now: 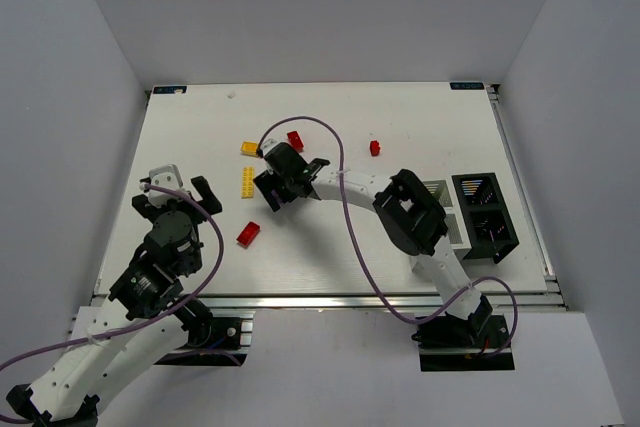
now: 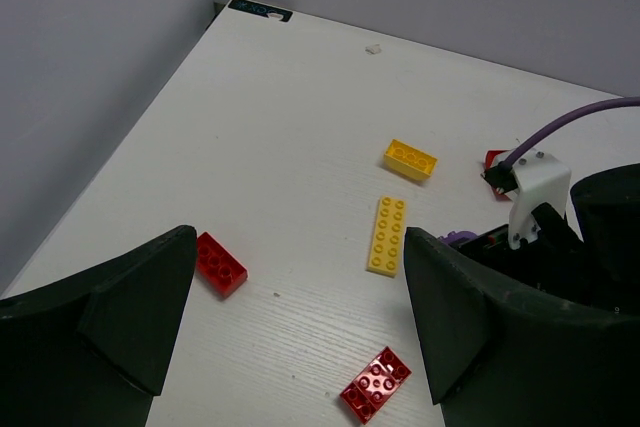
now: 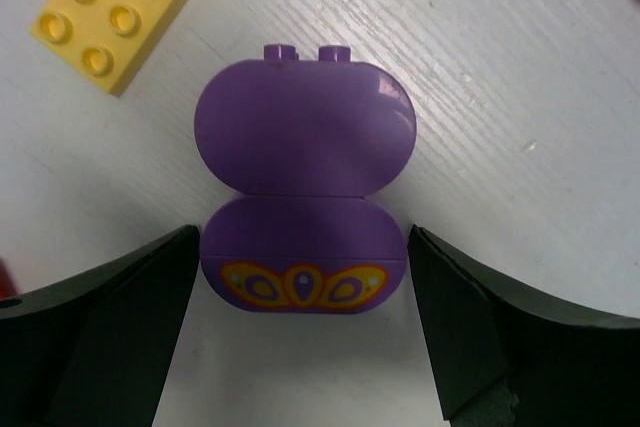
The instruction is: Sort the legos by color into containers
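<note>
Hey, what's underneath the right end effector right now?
A rounded purple lego lies on the table between the right end effector's open fingers, with a yellow brick just beyond. In the overhead view the arm hides it.

Showing no readable words, numbers or brand names. Sitting at the far corners of the white table [image 1: 420,117], a dark left-corner sticker [image 1: 168,89] and a dark right-corner sticker [image 1: 466,85], both with bluish markings too small to read. Decorating the lower half of the purple lego piece [image 3: 305,187], an orange-and-yellow petal pattern without letters.
</note>
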Tool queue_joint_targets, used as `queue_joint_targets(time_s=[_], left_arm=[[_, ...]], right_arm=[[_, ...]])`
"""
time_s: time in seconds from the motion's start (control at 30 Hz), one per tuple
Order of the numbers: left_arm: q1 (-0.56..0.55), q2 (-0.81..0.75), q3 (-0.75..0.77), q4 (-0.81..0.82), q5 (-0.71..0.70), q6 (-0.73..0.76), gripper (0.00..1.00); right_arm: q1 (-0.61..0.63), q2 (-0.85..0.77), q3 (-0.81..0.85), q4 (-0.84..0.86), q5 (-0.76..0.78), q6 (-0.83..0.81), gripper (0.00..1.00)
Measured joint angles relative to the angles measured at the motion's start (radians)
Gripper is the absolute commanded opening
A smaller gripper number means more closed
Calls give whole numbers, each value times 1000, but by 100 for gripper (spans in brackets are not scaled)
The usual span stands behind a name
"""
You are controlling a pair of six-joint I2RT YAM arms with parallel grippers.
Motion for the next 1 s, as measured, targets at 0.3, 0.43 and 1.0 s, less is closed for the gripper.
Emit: queue_joint_targets(time_s=[0.3,0.43,1.0], left_arm=[[0,0,0,0,8,0,93],[0,0,0,0,12,0,93],[0,70,-3,41,208,-7,93]], right_arm=[[2,15,7,21,0,6,81],[1,15,7,29,-4,4,60],[-108,-163,-157,-24,-437,-191,0]])
